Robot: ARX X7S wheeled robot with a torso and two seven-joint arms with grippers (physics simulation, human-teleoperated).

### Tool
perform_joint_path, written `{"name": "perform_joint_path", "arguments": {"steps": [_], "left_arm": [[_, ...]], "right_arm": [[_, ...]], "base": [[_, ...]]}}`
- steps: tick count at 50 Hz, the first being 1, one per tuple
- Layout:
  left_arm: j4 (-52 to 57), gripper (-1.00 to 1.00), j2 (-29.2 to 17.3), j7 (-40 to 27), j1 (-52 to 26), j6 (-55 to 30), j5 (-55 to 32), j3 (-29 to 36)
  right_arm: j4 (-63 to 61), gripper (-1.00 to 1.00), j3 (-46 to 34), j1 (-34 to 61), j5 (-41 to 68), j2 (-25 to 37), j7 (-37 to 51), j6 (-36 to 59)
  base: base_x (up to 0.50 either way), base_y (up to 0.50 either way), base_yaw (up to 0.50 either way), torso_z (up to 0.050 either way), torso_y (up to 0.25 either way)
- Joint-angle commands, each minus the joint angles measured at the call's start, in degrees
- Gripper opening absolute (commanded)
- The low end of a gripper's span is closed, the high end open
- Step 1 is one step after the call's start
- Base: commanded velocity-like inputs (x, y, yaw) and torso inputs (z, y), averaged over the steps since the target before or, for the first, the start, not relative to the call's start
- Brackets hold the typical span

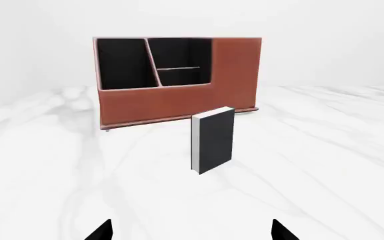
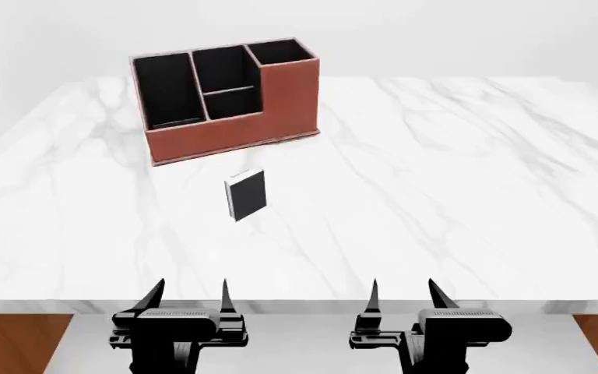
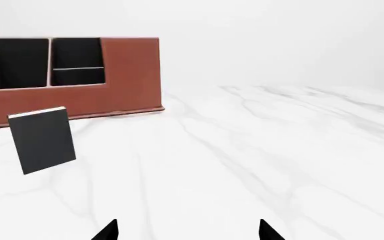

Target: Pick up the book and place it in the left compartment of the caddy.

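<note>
Bare bench [image 2: 455, 179] fills the head view's centre and right. Upper left, the caddy [image 2: 226, 136] is the only tall obstacle, with the book [image 2: 246, 194] standing upright just below it, apart from its wall.

You see a caddy [image 2: 231, 139] with matt reddish-brown leather-look walls and a flat black lining. The book [image 2: 246, 194] has a smooth matt dark cover and white paper edges. The table [image 2: 455, 187] is polished white marble with grey veining.
</note>
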Motion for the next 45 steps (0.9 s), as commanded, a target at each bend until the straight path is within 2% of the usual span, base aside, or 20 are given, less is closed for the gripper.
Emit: {"name": "perform_joint_path", "arguments": {"steps": [1, 6, 11, 12, 14, 16, 19, 45], "left_arm": [[-0.2, 1.00, -0.9, -0.8, -0.2, -0.5, -1.2, 1.0], [-0.7, 1.00, -1.9, -3.2, -0.4, -0.3, -0.3, 2.5], [-0.5, 1.00, -2.4, -2.6, -0.2, 0.2, -1.8, 3.1], [-0.3, 1.00, -0.7, 0.0, 0.0, 0.2, -0.4, 1.1], [-2.1, 1.00, -1.0, 0.0, -0.5, 1.2, -1.3, 1.4], [-3.6, 1.00, -1.4, -0.8, -1.4, 1.3, -1.6, 1.9], [-5.6, 1.00, -1.8, -1.7, -2.2, 1.5, -1.8, 2.5], [-7.5, 1.00, -4.1, -5.2, -2.9, 1.4, -3.6, 5.5]], "right_arm": [[-0.2, 1.00, -1.0, -0.1, 1.3, 0.8, 1.1, -0.1], [0.3, 1.00, -2.2, 0.2, 2.1, 1.8, 2.7, -0.6], [-0.5, 1.00, -2.5, 0.0, 2.7, 2.1, 3.5, 0.0], [-0.9, 1.00, -0.4, -0.1, 1.4, 0.4, 1.3, 0.5], [2.5, 1.00, -1.8, 0.7, -2.2, 0.7, 5.2, -5.3], [2.5, 1.00, -1.4, 2.1, 1.2, 0.8, 5.5, -1.7], [2.1, 1.00, -2.4, 1.4, 0.1, 1.5, 7.8, -3.3], [0.9, 1.00, -6.3, 0.4, 2.3, 4.2, 11.1, -2.9]], "base": [[0.00, 0.00, 0.00, 0.000, 0.000], [0.00, 0.00, 0.00, 0.000, 0.000], [0.00, 0.00, 0.00, 0.000, 0.000], [0.00, 0.00, 0.00, 0.000, 0.000], [0.00, 0.00, 0.00, 0.000, 0.000], [0.00, 0.00, 0.00, 0.000, 0.000], [0.00, 0.09, 0.00, 0.000, 0.000], [0.00, 0.50, 0.00, 0.000, 0.000]]}}
